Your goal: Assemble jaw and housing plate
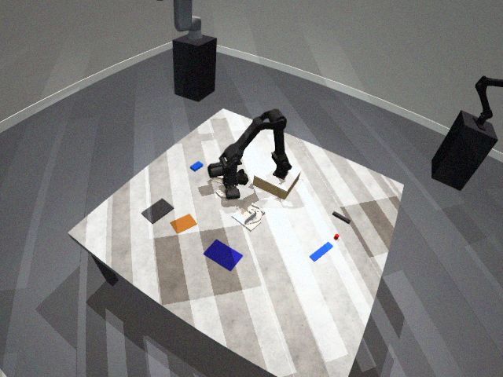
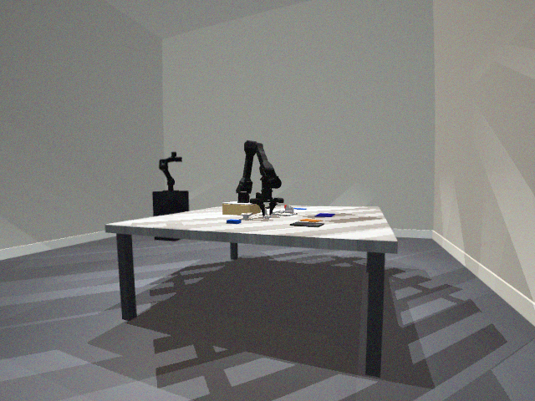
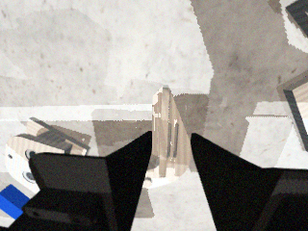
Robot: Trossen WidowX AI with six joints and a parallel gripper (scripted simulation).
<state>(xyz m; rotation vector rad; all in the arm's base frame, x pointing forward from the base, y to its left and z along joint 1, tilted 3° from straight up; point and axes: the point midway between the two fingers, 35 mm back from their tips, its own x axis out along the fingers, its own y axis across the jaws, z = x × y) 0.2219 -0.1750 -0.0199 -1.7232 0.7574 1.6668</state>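
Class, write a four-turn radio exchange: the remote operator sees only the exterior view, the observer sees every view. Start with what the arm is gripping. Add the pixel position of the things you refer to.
Operator: What do the black fingers (image 1: 233, 193) (image 2: 272, 209) have between them? Too small here.
Observer: A pale, wood-toned part (image 3: 165, 140), pointed at its far end; the fingers are shut on it.
Operator: Does anything dark lie near the long bright-blue strip (image 1: 321, 251) (image 2: 299, 209)?
Observer: Yes, a thin black bar (image 1: 341, 217), with a small red piece between it and the strip.

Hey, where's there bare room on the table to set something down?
Between the dark blue sheet and the bright blue bar. It's crowded around the gripper, closed on a pale part.
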